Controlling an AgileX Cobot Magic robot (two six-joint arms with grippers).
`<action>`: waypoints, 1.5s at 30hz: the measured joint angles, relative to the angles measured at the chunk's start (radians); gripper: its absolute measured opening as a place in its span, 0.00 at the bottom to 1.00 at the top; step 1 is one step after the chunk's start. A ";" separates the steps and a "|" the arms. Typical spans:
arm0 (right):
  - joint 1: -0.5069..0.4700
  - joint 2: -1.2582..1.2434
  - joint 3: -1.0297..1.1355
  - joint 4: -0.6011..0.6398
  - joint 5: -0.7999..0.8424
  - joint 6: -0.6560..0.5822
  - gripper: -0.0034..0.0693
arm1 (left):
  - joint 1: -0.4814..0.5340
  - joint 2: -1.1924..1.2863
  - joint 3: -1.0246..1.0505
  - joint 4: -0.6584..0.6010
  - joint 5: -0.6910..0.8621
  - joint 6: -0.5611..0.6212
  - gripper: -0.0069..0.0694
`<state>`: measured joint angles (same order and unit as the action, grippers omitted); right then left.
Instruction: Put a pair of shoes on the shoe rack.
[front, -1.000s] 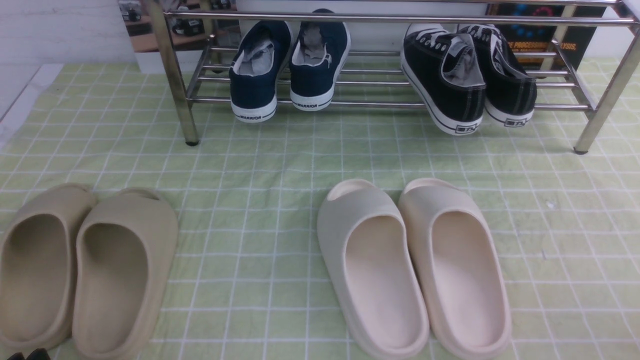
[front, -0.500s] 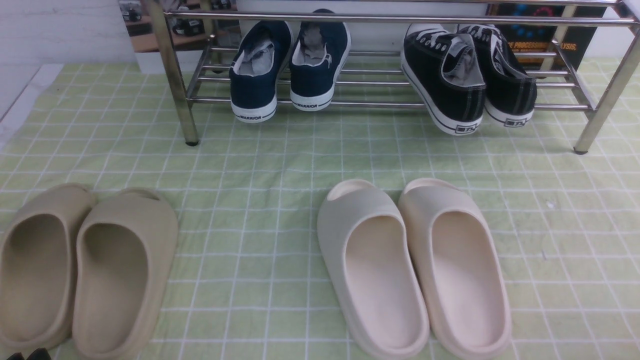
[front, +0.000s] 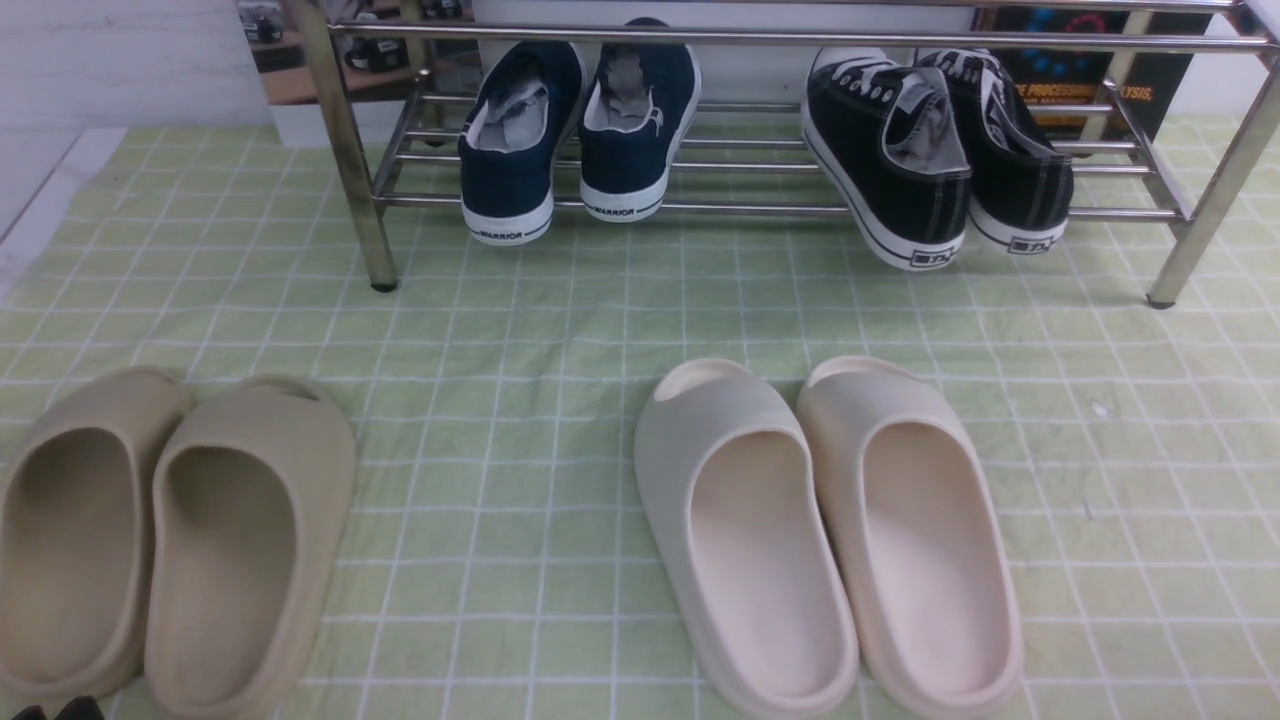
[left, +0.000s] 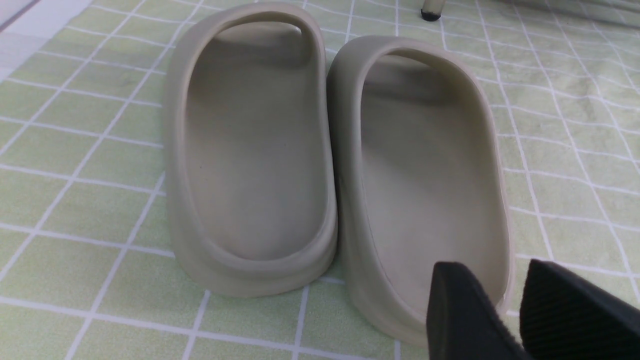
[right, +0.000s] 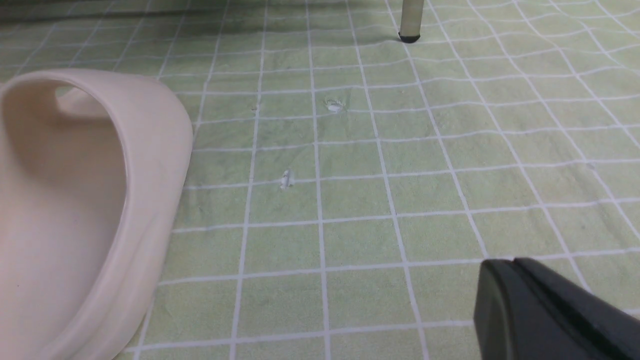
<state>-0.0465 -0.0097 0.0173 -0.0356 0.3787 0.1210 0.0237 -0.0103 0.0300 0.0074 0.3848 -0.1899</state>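
Note:
The two black canvas sneakers (front: 890, 170) (front: 1015, 160) sit on the lower bars at the right end of the chrome shoe rack (front: 760, 38), heels toward me and hanging a little over the front bar. My left gripper (left: 487, 270) is slightly open and empty, low over the heel of a beige slipper; its tips just show at the bottom left of the front view (front: 50, 712). My right gripper (right: 515, 262) is shut and empty, low over the cloth, and out of the front view. Both are far from the rack.
Navy WARRIOR sneakers (front: 575, 140) sit on the rack's left part. Beige slippers (front: 170, 530) (left: 255, 150) lie at the front left, cream slippers (front: 830, 520) (right: 75, 200) at the front middle, on green checked cloth. Rack legs (left: 432, 10) (right: 411, 20) stand ahead.

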 joint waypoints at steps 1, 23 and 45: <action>0.000 0.000 0.000 0.000 0.000 0.000 0.04 | 0.000 0.000 0.000 0.000 0.000 0.000 0.36; 0.000 0.000 0.000 0.000 0.002 0.000 0.06 | 0.000 0.000 0.000 0.000 0.000 0.000 0.38; 0.000 0.000 0.000 0.000 0.002 0.000 0.08 | 0.000 0.000 0.000 0.000 0.000 0.000 0.38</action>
<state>-0.0465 -0.0097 0.0173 -0.0356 0.3808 0.1210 0.0237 -0.0103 0.0300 0.0074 0.3848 -0.1899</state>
